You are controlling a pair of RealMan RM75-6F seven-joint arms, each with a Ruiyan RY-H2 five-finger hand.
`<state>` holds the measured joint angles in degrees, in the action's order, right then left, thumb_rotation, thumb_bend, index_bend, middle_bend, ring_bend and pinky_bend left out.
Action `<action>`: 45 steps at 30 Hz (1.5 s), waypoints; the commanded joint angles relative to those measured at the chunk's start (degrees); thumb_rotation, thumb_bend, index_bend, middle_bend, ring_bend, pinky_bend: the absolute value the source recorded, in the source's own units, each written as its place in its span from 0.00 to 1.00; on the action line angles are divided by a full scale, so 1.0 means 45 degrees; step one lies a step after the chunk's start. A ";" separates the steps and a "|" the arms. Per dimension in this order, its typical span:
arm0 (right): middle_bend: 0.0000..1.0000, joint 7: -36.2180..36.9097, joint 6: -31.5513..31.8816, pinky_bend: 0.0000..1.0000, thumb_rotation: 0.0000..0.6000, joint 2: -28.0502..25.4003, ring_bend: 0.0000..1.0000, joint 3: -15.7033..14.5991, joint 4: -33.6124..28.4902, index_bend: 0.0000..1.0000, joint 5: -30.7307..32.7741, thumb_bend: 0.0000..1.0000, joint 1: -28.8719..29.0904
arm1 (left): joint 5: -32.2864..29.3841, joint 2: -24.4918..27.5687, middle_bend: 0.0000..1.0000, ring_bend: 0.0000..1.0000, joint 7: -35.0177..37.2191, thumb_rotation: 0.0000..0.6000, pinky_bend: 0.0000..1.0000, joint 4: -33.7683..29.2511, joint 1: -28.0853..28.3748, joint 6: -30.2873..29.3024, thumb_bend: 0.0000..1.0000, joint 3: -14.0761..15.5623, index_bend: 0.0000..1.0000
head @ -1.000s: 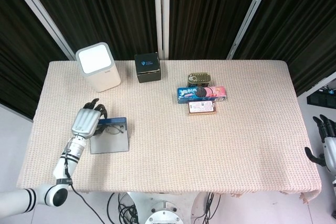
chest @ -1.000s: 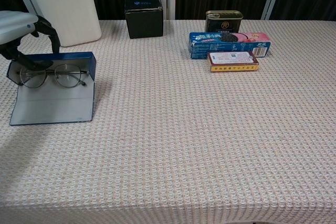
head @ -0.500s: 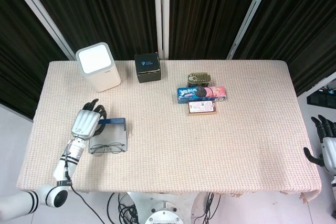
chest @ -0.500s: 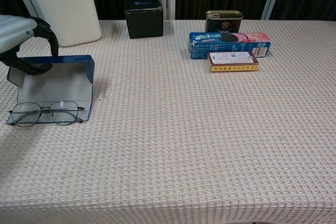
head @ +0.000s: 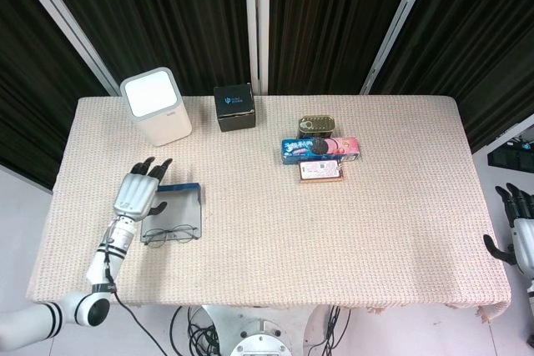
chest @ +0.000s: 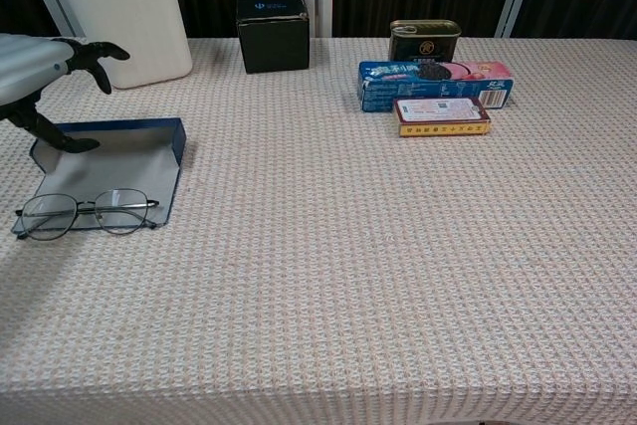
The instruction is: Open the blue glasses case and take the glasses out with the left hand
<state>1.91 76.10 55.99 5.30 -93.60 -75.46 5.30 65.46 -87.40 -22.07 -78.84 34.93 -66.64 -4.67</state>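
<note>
The blue glasses case point(head: 178, 204) point(chest: 117, 159) lies open with its far part standing up at the table's left, its grey lining up. The thin-framed glasses point(head: 169, 233) point(chest: 85, 214) rest on the case's near flap, touched by nothing. My left hand point(head: 138, 190) point(chest: 45, 59) hovers over the case's left end with its fingers spread and nothing in it; the thumb reaches down to the case's far left corner. My right hand point(head: 519, 235) hangs off the table's right edge, fingers loosely apart and empty; the chest view does not show it.
At the back left stands a white box-shaped appliance point(head: 155, 106) point(chest: 117, 9), with a black cube point(head: 234, 106) point(chest: 273, 31) beside it. Right of centre sit a tin can point(head: 316, 126) point(chest: 425, 40), a blue biscuit box point(head: 321, 149) point(chest: 436, 83) and a small orange pack point(head: 321, 172) point(chest: 442, 115).
The glasses dropped from the case's upright far part onto its near flap. The upright part then tipped back a little, and my left hand's fingers spread and lifted off the case.
</note>
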 commanded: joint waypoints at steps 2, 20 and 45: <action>0.00 0.0037 0.0034 0.00 1.00 -0.0016 0.00 0.0009 0.0005 0.00 -0.0006 0.28 -0.0016 | -0.0434 0.0279 0.23 0.09 -0.0297 1.00 0.21 -0.0665 -0.0119 0.0137 0.14 -0.0253 0.05; 0.00 0.0273 0.0324 0.00 1.00 -0.0036 0.00 0.0151 0.0067 0.00 -0.0154 0.29 -0.0037 | -0.1082 0.2005 0.24 0.09 -0.2016 1.00 0.21 -0.5727 -0.1540 -0.1018 0.34 0.0727 0.26; 0.00 -0.0056 0.0338 0.00 1.00 -0.0113 0.00 0.0087 -0.0283 0.00 -0.0226 0.29 -0.0030 | -0.0415 0.0189 0.25 0.11 -0.1833 1.00 0.21 -0.4190 -0.2266 -0.1152 0.38 0.0914 0.35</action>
<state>1.66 77.62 55.48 5.69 -94.87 -76.48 5.17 63.68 -86.41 -30.43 -97.87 24.79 -71.97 -0.48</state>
